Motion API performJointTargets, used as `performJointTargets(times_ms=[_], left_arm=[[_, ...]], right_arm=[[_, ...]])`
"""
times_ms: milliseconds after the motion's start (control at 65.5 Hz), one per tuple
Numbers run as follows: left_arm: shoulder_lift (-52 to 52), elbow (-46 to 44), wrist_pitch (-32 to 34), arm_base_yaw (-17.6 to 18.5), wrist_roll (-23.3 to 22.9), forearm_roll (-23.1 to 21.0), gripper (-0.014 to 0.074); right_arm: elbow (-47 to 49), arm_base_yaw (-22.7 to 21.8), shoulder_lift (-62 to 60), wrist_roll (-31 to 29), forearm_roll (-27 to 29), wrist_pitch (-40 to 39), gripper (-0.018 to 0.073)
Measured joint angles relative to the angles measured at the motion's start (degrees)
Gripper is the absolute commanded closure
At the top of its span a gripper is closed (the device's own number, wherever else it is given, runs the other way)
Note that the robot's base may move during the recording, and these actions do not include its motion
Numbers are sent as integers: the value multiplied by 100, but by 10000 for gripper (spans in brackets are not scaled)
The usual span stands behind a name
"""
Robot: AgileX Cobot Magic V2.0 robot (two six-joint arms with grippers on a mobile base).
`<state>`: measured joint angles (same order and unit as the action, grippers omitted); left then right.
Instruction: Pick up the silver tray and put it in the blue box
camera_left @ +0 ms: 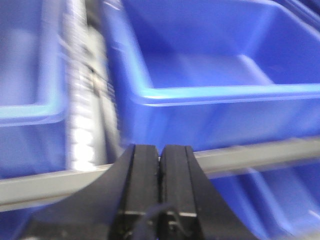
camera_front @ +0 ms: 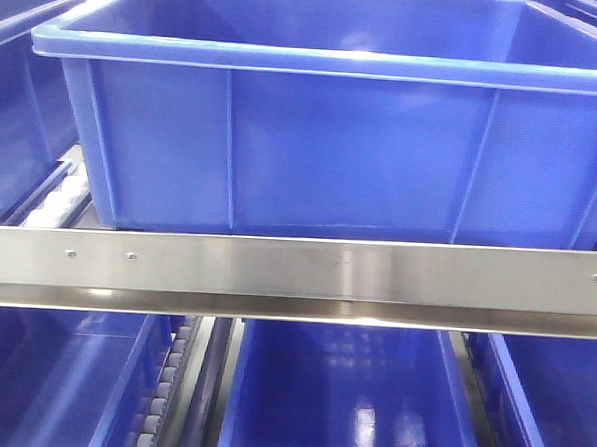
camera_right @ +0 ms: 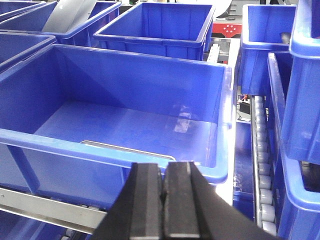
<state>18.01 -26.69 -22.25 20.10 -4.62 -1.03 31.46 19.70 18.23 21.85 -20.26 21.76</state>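
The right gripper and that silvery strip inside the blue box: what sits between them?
In the right wrist view, only the blue box's near wall and rolled rim separate the shut right gripper from the silver tray's visible edge.

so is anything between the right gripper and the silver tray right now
Yes: the near wall and rim of the blue box stand between the right gripper and the silver tray, which shows only as a sliver on the box floor behind that wall.
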Motion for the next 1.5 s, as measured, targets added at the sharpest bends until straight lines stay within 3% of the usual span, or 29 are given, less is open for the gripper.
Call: performJointTargets(times_ms=[76, 168, 382, 1359, 1497], left_arm=[[-504, 570, 281, -520, 495, -293, 694], [-1045, 1233, 628, -938, 655, -384, 694], [-1831, 2627, 1425, -1449, 729, -595, 694], [-1867, 2841, 1480, -1496, 738, -667, 701], [-1867, 2841, 1480, -1496, 738, -667, 701]], right_arm=[[0, 0, 0, 0, 0, 0, 501], [0, 0, 0, -9, 0, 0, 501], [0, 0, 0, -9, 0, 0, 501], [-4, 0, 0, -9, -10, 0, 501], [-97, -253, 0, -378, 130, 0, 501]])
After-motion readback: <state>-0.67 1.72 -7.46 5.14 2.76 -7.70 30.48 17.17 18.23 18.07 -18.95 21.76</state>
